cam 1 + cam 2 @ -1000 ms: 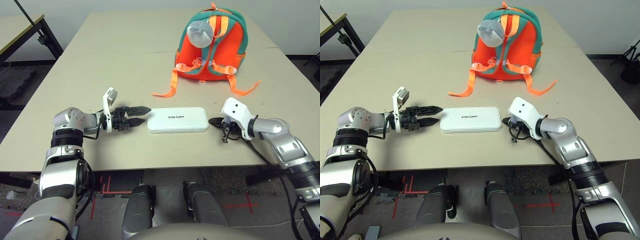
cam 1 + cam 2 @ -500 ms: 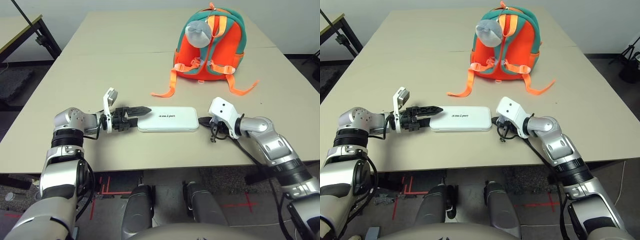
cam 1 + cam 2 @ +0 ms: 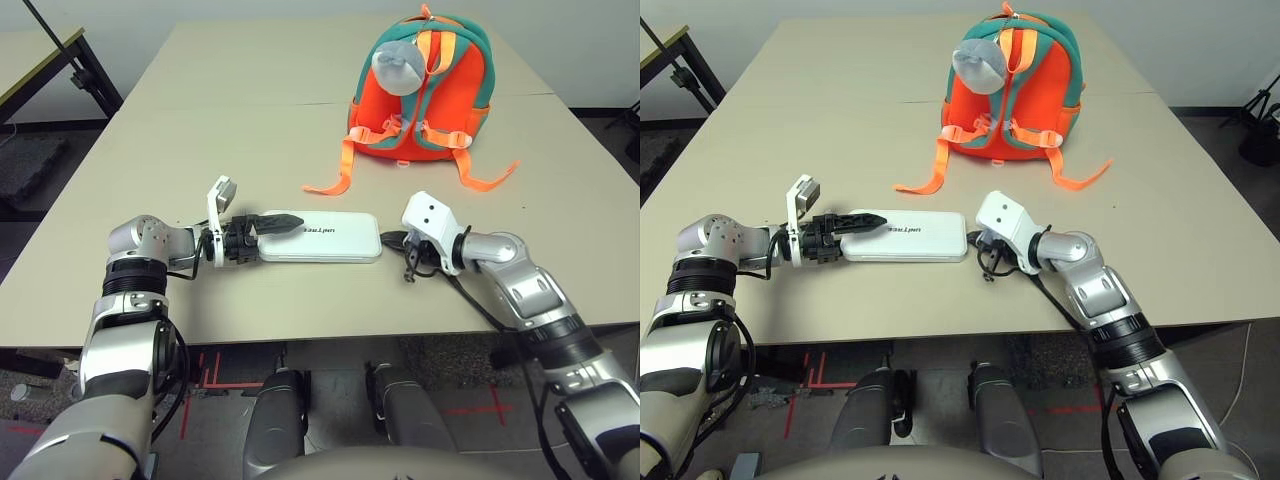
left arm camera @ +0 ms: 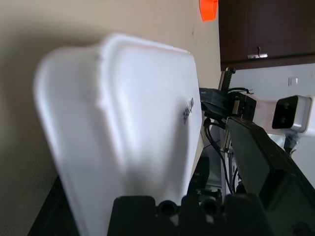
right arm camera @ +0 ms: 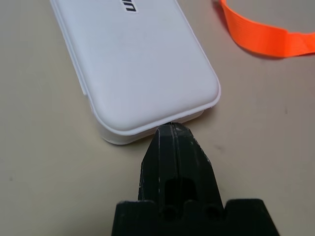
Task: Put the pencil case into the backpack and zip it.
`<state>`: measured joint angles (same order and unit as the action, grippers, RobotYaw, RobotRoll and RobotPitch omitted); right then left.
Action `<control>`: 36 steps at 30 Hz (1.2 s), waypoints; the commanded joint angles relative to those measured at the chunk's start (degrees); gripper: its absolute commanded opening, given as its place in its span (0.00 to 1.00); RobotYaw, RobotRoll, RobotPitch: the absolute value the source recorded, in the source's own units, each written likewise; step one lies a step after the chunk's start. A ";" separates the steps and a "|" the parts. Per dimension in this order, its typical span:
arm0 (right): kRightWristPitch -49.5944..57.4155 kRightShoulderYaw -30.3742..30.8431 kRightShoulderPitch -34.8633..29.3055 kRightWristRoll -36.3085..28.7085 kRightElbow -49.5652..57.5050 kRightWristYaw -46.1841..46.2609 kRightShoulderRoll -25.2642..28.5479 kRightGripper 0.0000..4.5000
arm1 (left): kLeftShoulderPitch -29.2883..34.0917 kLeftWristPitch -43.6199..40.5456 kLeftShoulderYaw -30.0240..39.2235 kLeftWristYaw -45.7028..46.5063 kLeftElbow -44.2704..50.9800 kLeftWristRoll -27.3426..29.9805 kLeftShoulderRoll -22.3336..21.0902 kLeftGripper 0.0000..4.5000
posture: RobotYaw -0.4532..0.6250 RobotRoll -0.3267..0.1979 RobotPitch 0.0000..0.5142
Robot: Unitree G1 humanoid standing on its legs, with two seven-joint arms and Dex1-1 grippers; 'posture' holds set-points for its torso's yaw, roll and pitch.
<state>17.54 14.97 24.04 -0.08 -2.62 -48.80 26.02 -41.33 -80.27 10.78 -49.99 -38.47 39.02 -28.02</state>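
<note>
The white pencil case [image 3: 322, 237] lies flat near the table's front edge, its dark lettering facing up. My left gripper [image 3: 284, 229] is open, and the case's left end sits between its fingers, one black finger [image 4: 268, 169] lying along the case [image 4: 128, 123]. My right gripper [image 3: 390, 239] is shut, and its tip [image 5: 172, 130] presses against the case's right end [image 5: 147, 64]. The orange backpack [image 3: 420, 90] with teal trim stands upright at the back right of the table, well beyond both grippers. A grey plush charm [image 3: 398, 68] hangs on it.
Two orange straps [image 3: 336, 178] [image 3: 488, 178] trail from the backpack onto the table toward the case. The beige table [image 3: 200, 150] has a seam across it behind the case. Another table's corner [image 3: 40, 60] stands at the far left.
My right gripper has pushed the pencil case to the left, sliding its left end between the open fingers of my left gripper. The left arm has stayed in place.
</note>
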 commanded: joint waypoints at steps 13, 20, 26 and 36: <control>-1.66 0.28 1.41 0.54 -0.58 0.83 -0.15 0.00 | 1.62 2.59 -0.10 0.48 -0.53 -2.03 0.98 0.31 | 0.28 0.62 0.21; -2.10 0.02 1.21 1.03 -1.37 1.19 0.58 0.14 | 0.11 4.81 3.02 1.49 0.95 -1.01 1.50 0.30 | 0.28 0.62 0.21; -1.52 -1.69 2.40 0.19 -3.45 1.25 1.61 0.63 | -3.44 4.86 8.20 2.92 3.82 1.85 0.92 0.30 | 0.28 0.62 0.21; 10.01 -18.62 7.00 -12.15 -4.94 10.29 -2.88 1.00 | -7.35 6.16 20.09 4.41 17.21 12.40 0.84 0.30 | 0.29 0.62 0.21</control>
<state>25.07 1.17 29.71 -8.76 -7.02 -41.90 24.05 -46.80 -74.44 28.13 -45.99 -24.52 47.95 -27.05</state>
